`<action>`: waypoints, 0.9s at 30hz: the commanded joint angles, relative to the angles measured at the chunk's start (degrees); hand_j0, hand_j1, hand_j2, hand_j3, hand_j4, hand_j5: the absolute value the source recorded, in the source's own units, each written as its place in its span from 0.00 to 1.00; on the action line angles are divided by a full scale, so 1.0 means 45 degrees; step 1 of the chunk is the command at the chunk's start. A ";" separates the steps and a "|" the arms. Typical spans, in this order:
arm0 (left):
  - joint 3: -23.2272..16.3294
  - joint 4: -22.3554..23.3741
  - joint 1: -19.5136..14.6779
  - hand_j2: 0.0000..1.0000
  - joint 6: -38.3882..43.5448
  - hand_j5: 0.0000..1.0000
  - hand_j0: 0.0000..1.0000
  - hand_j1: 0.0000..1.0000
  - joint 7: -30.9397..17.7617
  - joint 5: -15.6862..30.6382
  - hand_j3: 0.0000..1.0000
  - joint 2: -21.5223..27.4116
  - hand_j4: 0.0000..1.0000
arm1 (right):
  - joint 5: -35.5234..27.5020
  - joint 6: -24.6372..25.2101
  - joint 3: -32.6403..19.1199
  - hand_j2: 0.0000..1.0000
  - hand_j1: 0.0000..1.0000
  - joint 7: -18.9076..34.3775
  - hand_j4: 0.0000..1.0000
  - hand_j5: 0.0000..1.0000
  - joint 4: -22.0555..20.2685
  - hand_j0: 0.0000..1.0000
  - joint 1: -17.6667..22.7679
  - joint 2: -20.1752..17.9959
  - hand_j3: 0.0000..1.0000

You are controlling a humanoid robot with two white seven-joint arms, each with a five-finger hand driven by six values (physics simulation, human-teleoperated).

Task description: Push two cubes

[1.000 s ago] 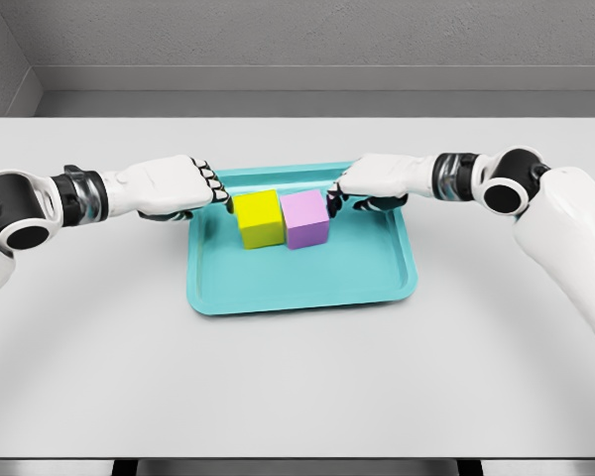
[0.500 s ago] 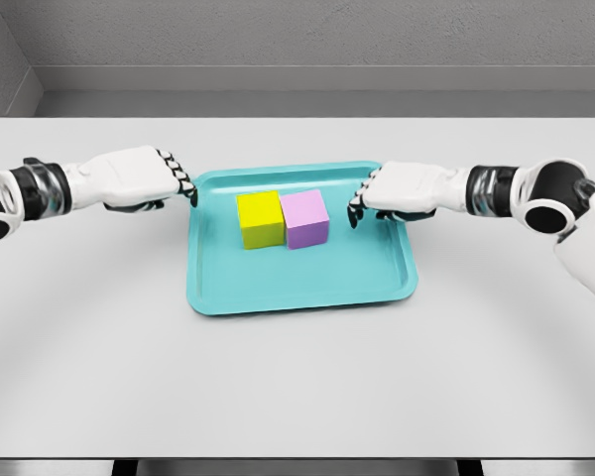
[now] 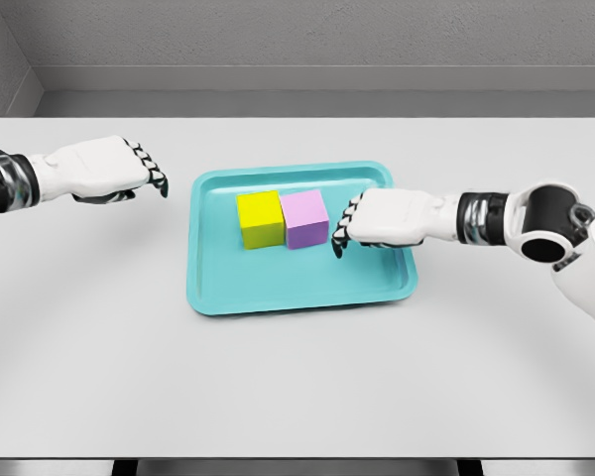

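Observation:
A yellow cube (image 3: 260,218) and a purple cube (image 3: 305,218) stand side by side, touching, in the back half of a teal tray (image 3: 297,283). My right hand (image 3: 345,230) hovers over the tray's right part, fingers curled, its fingertips a small gap right of the purple cube. It holds nothing. My left hand (image 3: 151,171) is off the tray, over the table to its upper left, fingers curled and empty.
The tray sits mid-table on a light grey tabletop (image 3: 297,377). A grey wall runs behind the table's far edge. Bare table lies in front of the tray and on both sides.
Both hands left the cubes. The left hand withdrew leftward off the tray. The right hand pulled right, then came back down toward the purple cube. The cubes have not moved.

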 commanded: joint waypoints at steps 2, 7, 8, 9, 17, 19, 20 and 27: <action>0.0011 0.0029 0.0000 0.61 0.0027 0.61 0.61 0.61 0.0005 0.0049 0.61 0.0018 0.61 | -0.0063 0.0036 0.0146 0.54 0.54 -0.0005 0.54 0.54 -0.0342 0.54 0.0020 -0.0070 0.54; -0.0009 0.0127 -0.0020 0.61 0.0027 0.61 0.61 0.61 0.0005 0.0049 0.61 -0.0021 0.61 | -0.0043 0.0036 0.0498 0.54 0.54 -0.0005 0.54 0.54 -0.0479 0.54 0.0078 0.0144 0.54; -0.0009 0.0147 -0.0039 0.61 0.0027 0.61 0.61 0.61 0.0005 0.0049 0.61 -0.0021 0.61 | -0.0024 0.0036 0.0576 0.54 0.54 -0.0005 0.54 0.54 -0.0440 0.54 0.0078 0.0222 0.54; -0.0009 0.0147 -0.0039 0.61 0.0027 0.61 0.61 0.61 0.0005 0.0049 0.61 -0.0021 0.61 | -0.0024 0.0036 0.0596 0.54 0.54 -0.0005 0.54 0.54 -0.0421 0.54 0.0059 0.0359 0.54; -0.0009 0.0225 -0.0078 0.61 0.0027 0.61 0.61 0.61 0.0005 0.0049 0.61 -0.0002 0.61 | 0.0035 0.0036 0.0674 0.54 0.54 -0.0005 0.54 0.54 0.0419 0.54 -0.0098 0.0848 0.54; 0.0069 0.0244 -0.0078 0.61 0.0027 0.61 0.61 0.61 0.0005 0.0068 0.61 0.0037 0.61 | 0.0191 0.0036 0.0674 0.54 0.54 -0.0005 0.54 0.54 0.0536 0.54 -0.0078 0.1004 0.54; 0.0284 0.0244 -0.0039 0.61 0.0027 0.61 0.61 0.61 0.0005 0.0088 0.61 0.0037 0.61 | 0.0191 0.0036 0.0849 0.54 0.54 -0.0005 0.54 0.54 0.0556 0.54 -0.0098 0.1004 0.54; 0.0597 0.0303 -0.0020 0.71 0.0027 0.71 0.71 0.71 0.0064 0.0751 0.71 0.0701 0.71 | 0.0347 0.0036 0.0928 0.54 0.54 -0.0005 0.54 0.54 0.1005 0.54 -0.0137 0.1512 0.54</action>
